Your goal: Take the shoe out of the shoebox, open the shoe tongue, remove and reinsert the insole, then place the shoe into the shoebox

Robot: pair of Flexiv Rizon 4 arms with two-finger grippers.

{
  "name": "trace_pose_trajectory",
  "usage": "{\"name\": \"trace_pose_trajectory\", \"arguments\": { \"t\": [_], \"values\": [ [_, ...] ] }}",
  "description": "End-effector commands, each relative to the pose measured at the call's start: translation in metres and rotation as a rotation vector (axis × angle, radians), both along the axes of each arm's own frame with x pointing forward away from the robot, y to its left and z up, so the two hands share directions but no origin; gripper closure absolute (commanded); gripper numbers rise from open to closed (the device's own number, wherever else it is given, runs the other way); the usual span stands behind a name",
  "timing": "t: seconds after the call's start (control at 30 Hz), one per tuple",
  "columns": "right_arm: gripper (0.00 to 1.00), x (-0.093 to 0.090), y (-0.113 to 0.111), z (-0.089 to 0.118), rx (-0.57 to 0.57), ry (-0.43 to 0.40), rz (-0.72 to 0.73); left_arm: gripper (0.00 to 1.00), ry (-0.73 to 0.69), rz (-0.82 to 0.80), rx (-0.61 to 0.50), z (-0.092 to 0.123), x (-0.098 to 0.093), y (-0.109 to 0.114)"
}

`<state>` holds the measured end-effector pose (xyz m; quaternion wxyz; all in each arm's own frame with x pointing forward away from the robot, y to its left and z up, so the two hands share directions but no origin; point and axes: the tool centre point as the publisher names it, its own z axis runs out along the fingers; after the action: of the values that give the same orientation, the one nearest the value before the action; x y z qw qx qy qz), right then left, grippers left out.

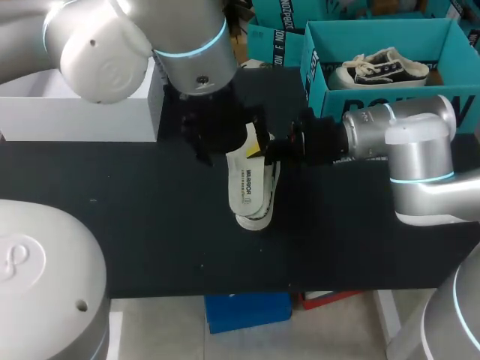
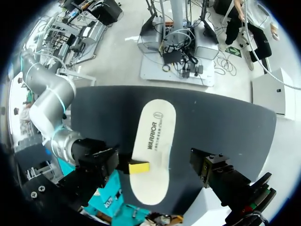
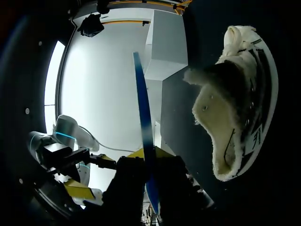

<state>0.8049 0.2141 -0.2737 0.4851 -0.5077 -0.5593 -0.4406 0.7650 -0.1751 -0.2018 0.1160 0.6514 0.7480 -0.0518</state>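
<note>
My right gripper (image 3: 148, 153) is closed on the insole (image 2: 153, 141), 1 yellow tip on each face, and holds it just above the shoe (image 3: 240, 103). The shoe lies on the black table (image 1: 150, 225), outside the shoebox (image 1: 330, 101). Only the right wrist view shows the shoe opened up: tongue folded out, fuzzy-looking cream lining, pale canvas with dark stripes. In that view the insole is a thin blue edge. The left wrist view gives the insole's flat, rounded cream top with dark print, and 1 yellow tip on its rim. In the head view the insole covers most of the shoe. My left gripper (image 1: 210, 135) hangs just behind the shoe, and it is wide open. In front of the shoe the dark table runs wide to its near edge. Behind the shoe to my right stands the teal cardboard shoebox with a 2nd shoe (image 1: 382, 67) in it, and behind the shoe to my left a white box (image 1: 75, 112).
</note>
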Motion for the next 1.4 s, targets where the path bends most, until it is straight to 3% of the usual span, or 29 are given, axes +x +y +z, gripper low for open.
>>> {"name": "trace_pose_trajectory", "arguments": {
  "t": [0.03, 0.23, 0.93, 1.23, 1.4],
  "values": [
    [1.0, 0.001, 0.001, -0.001, -0.002, 0.001, 0.001, 0.0, 0.006, -0.001, 0.028, -0.001, 0.014, -0.01],
    [1.0, 0.001, 0.001, -0.001, -0.002, 0.001, 0.001, 0.0, 0.009, 0.002, 0.041, -0.002, 0.032, -0.01],
    [1.0, 0.001, 0.001, -0.001, -0.002, 0.001, 0.001, 0.0, 0.017, 0.022, 0.049, -0.013, 0.132, -0.007],
    [1.0, 0.001, 0.001, -0.001, -0.002, 0.001, 0.001, 0.0, 0.015, 0.025, 0.059, -0.017, 0.143, -0.011],
    [1.0, 0.001, 0.001, -0.001, -0.002, 0.001, 0.001, 0.0, 0.014, 0.025, 0.063, -0.016, 0.136, -0.011]
  ]
}}
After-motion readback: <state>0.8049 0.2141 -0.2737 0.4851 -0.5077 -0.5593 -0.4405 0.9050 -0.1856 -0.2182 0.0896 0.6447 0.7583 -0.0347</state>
